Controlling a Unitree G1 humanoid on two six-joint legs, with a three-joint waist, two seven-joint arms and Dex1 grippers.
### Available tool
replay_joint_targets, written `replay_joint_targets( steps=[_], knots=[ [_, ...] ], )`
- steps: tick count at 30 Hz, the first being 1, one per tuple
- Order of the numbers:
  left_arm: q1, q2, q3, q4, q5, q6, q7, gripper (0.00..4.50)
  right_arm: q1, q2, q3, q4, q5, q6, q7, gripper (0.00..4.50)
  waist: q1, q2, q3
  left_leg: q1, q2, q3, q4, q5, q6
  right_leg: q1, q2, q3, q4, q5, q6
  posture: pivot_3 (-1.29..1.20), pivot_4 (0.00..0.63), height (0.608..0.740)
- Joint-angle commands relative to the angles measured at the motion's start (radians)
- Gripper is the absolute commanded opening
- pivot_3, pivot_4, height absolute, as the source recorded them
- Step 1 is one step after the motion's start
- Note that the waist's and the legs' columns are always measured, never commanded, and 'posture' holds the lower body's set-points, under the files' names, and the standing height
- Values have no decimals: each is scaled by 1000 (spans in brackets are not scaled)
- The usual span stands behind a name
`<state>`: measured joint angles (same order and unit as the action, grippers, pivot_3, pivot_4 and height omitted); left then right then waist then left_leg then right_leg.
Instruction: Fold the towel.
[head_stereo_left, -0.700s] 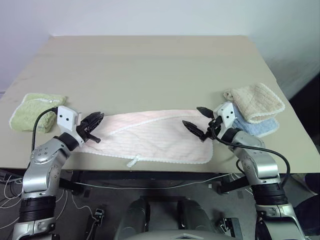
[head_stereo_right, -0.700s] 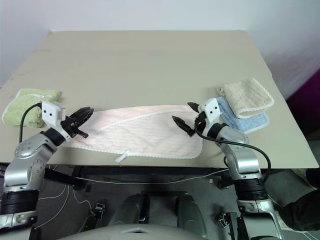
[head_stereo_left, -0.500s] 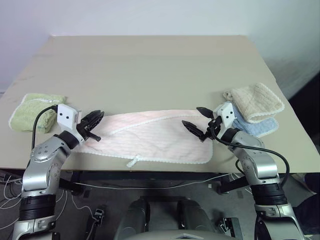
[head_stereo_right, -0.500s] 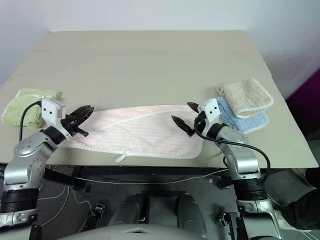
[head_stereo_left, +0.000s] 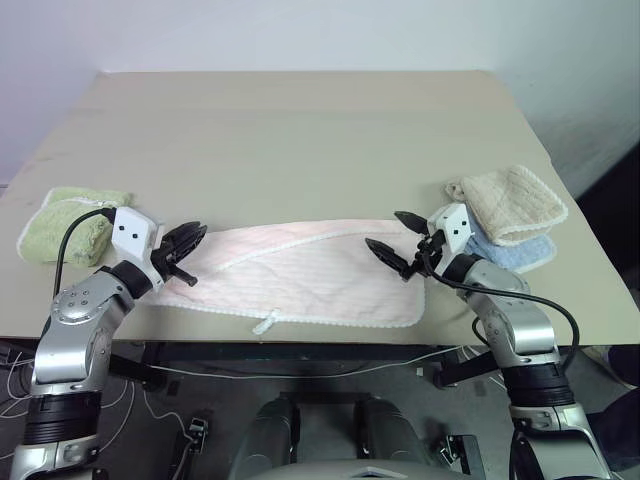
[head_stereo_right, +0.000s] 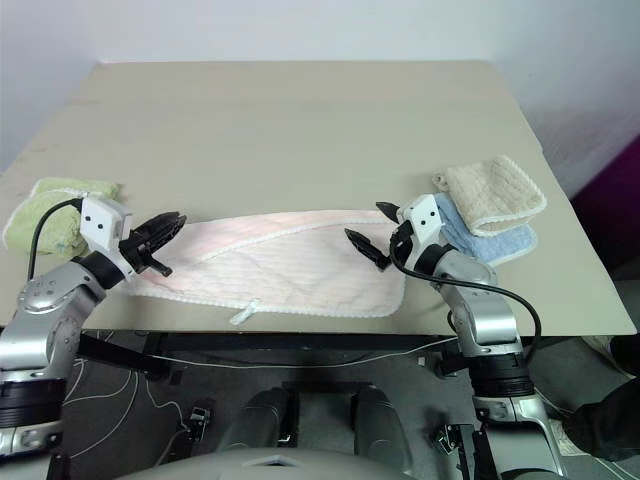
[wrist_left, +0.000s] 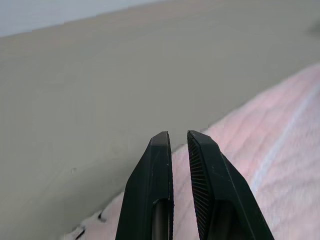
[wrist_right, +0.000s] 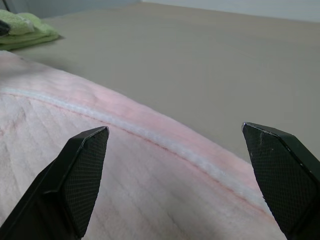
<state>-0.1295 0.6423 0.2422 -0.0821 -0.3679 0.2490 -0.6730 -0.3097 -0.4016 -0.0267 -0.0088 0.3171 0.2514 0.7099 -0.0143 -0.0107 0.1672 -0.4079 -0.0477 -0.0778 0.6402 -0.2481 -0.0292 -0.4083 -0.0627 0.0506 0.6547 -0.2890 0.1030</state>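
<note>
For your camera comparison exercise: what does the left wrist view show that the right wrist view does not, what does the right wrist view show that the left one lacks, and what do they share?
Left wrist view: the left gripper, its two fingers almost together with nothing between them, over the towel's end. Right wrist view: the right gripper, fingers spread wide above a white trimmed edge, plus the green folded towel far off. Both share the pink towel and the bare table.

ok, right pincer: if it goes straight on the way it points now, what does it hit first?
Probably the pink towel. The right pincer is open, hovering over the towel's end and aimed slantwise across its back edge toward the bare table. Its height above the cloth is unclear, so it could skim over.
</note>
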Motion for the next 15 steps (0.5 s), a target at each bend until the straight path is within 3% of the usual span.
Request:
replay_joint_targets(
  steps=[1, 6, 14, 15],
  knots=[
    [15, 66, 4, -71, 30, -32, -51, 595, -31, -18, -17, -4, 4, -8, 7, 4475, 0, 0, 0, 0, 0, 0, 0, 0, 0, 0, 0, 0, 0, 0, 0, 0, 150, 740],
    [53, 140, 6, -92, 61, -66, -121, 595, -13, -46, -16, -30, 8, 19, 15, 4475, 1, 0, 0, 0, 0, 0, 0, 0, 0, 0, -1, 0, -1, 0, 0, 0, 150, 740],
    [56, 375, -80, -60, 228, -87, -254, 595, 6, -98, -32, -65, 16, 72, 19, 4475, -1, 1, 0, 0, 0, 0, -2, 0, 0, 0, -1, 0, -1, 0, 0, 0, 150, 740],
    [53, 402, -89, -69, 243, -73, -268, 977, 6, -102, -33, -65, 16, 75, 19, 4500, -1, 1, 0, 0, 0, 0, -2, 0, 0, 0, -1, 0, -2, 0, 0, 0, 150, 740]
  ],
)
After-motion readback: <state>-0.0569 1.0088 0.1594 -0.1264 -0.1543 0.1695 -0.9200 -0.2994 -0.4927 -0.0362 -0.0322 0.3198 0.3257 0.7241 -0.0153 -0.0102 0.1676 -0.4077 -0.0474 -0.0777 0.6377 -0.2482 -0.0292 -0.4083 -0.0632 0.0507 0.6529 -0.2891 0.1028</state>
